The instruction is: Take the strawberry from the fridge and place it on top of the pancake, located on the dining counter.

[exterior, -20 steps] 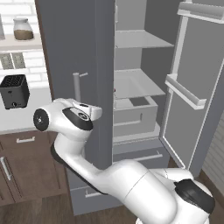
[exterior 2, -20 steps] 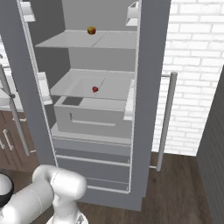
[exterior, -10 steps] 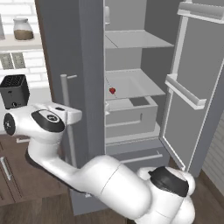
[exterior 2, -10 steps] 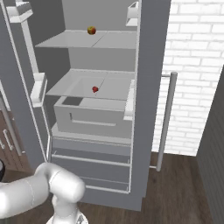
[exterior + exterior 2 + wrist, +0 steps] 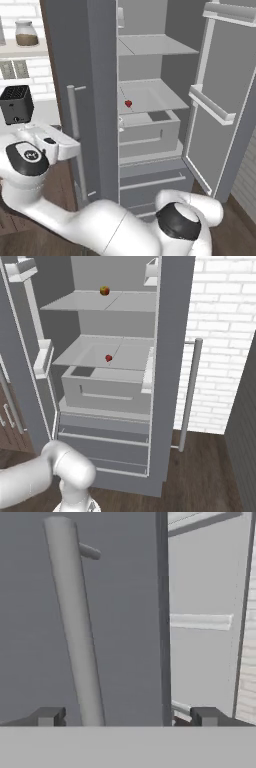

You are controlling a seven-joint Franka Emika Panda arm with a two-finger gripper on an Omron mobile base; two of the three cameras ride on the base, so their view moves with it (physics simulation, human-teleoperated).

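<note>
One fridge [image 5: 100, 75], matte grey, both doors swung open. Left door sits edge-on in the left base view with its long vertical bar handle [image 5: 75, 145] facing the arm; right door [image 5: 222, 100] is open wide, showing one door bin rail and another bin at the top. Right base view shows the second bar handle [image 5: 189, 393] on the outer face of the door next to the brick wall.

Inside, pale grey: two shelves, one box drawer [image 5: 107, 388] under the lower shelf, two lower pull-out drawers [image 5: 152, 182] below that.

One arm, white with dark joints, curling from the lower right of the left base view over to the left door handle. Gripper [image 5: 125, 716]: fingers spread wide, nothing between the pads. In the hand view the bar handle rises just inside the left fingertip [image 5: 47, 716], not pinched; the door edge runs up near the right fingertip.

One toaster-like black box [image 5: 16, 104] on the counter left of the fridge. One glass jar [image 5: 26, 32] with brown contents on a wall shelf above it.

One apple [image 5: 104, 290], yellow-red, on the upper shelf toward the back.

One strawberry [image 5: 108, 358], tiny and red, on the lower shelf, roughly centre, well apart from the gripper. Also seen in the left base view [image 5: 128, 103], just past the left door edge.

Room: white brick wall [image 5: 220, 331] right of the fridge, dark wood plank floor [image 5: 200, 476], dark-brown cabinet fronts [image 5: 10, 416] at the left.
</note>
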